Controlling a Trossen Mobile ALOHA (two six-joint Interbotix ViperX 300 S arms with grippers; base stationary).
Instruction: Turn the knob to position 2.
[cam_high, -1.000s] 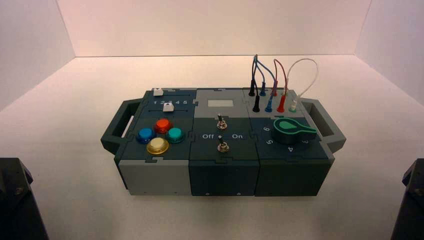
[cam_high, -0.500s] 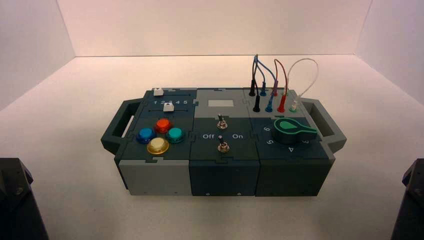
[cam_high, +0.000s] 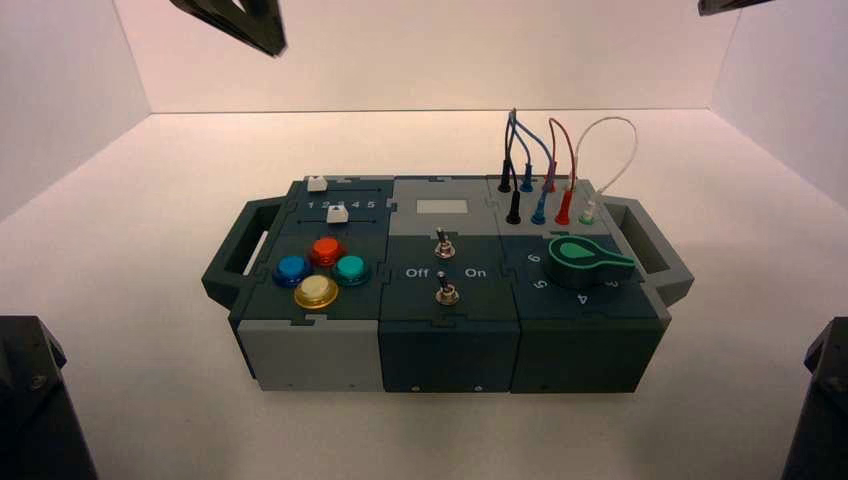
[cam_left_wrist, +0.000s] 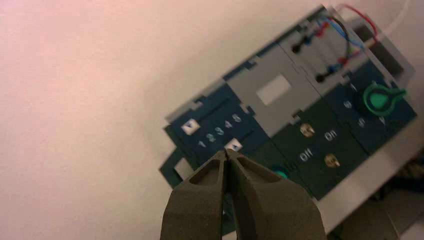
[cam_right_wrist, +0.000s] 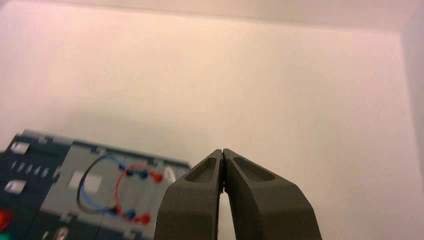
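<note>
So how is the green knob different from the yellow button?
The knob sits on the box's right end, by numbers printed around it; the yellow button sits on the left end among the other coloured buttons. The knob has a long pointed green top sticking out sideways; the yellow button is a plain round dome. Neither is touched by a gripper.

Matt plastic box (cam_high: 330, 355), glossy domed pushbuttons (cam_high: 316, 291), shiny metal toggle switches (cam_high: 446, 293), smooth matt tabletop (cam_high: 150, 200).
</note>
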